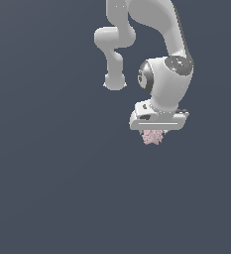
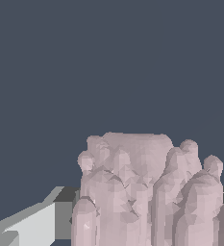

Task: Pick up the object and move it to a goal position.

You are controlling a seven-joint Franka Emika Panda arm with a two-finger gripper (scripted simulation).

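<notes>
White arm (image 1: 161, 44) angled downward, pale pink bumpy object (image 1: 153, 137) directly beneath jaws, jaws clenched on object, one finger (image 2: 34, 223) beside it

All I can see apart from the task is a flat, dark slate-blue backdrop (image 1: 47, 188). In the exterior view it fills the frame from edge to edge, a touch lighter toward the lower left, with no seam, edge or horizon that I can make out. In the wrist view the same plain blue-grey field (image 2: 108, 62) covers the upper part of the picture. I cannot tell whether it is a desk or a floor.
</notes>
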